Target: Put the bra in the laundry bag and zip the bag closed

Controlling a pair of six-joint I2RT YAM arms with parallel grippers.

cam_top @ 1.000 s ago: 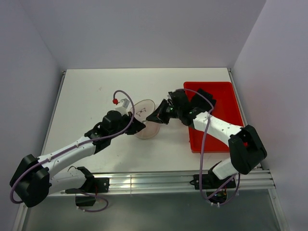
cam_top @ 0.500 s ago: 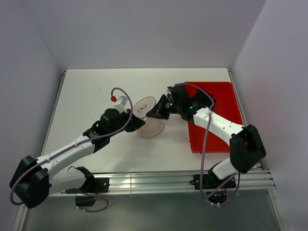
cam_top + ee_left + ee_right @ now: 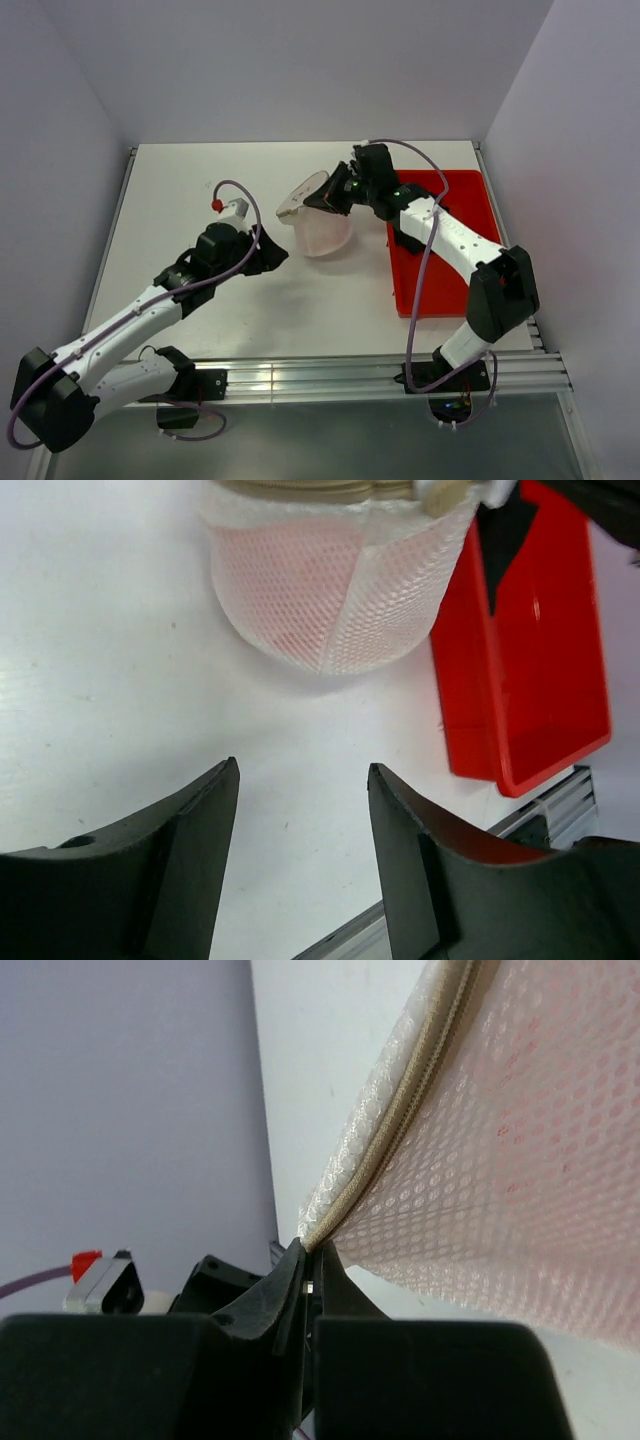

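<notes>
Zipping stage, seemingly near done: right claw [image 3: 335, 192] pinches the zipper rim of the laundry bag [image 3: 330, 590], bra [image 3: 270, 595] inside the mesh; left claw [image 3: 300, 770] wide, empty, apart. Next: confirm zip fully shut

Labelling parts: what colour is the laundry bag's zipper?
Beige; the zipper shows best in the right wrist view.
</notes>
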